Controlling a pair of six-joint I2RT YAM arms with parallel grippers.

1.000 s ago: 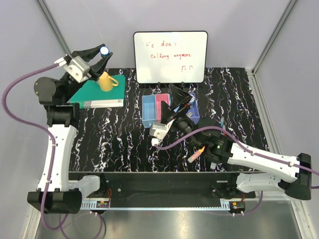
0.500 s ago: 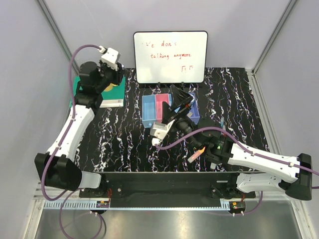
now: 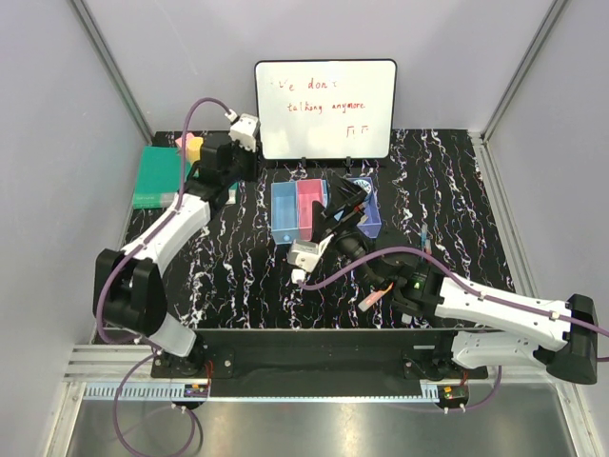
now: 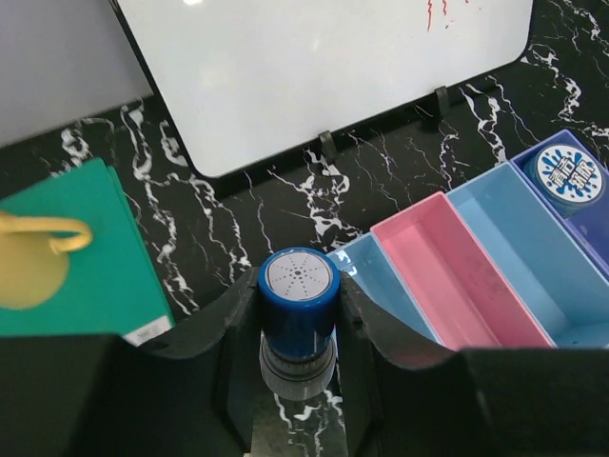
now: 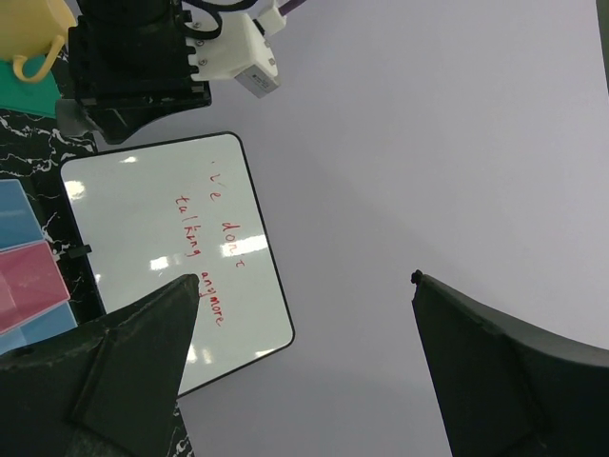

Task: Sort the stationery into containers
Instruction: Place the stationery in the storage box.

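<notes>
Between the fingers of the left pincer (image 4: pixel 297 328) sits a blue-capped stamp (image 4: pixel 298 300), clamped upright with its pale round top facing the wrist camera. Just ahead of that pincer and to its right lies the row of bins (image 4: pixel 476 267): a blue one nearest, then pink, then blue, then a purple one at the far right end. A roll (image 4: pixel 568 175) with a blue-white pattern already rests in the purple bin; the pink bin and the second blue one look bare inside, as far as the wrist view shows. To the left of the left pincer are the green book (image 4: pixel 90 248) and the yellow mug (image 4: pixel 29 271), neither part of the sorting.

The right pincer (image 3: pixel 344 205) hangs above the purple end of the row with its fingers wide apart and nothing between them; its own camera looks up past the whiteboard (image 5: pixel 176 252).

Beside the right arm, on the surface (image 3: pixel 238 286), an orange marker (image 3: pixel 374 296) and a thin pen (image 3: pixel 422 240) lie loose.

By my reading the task is early: one item is binned, one is in hand near the bins, and at least two wait on the surface. The stamp needs to be carried over a bin and released.
</notes>
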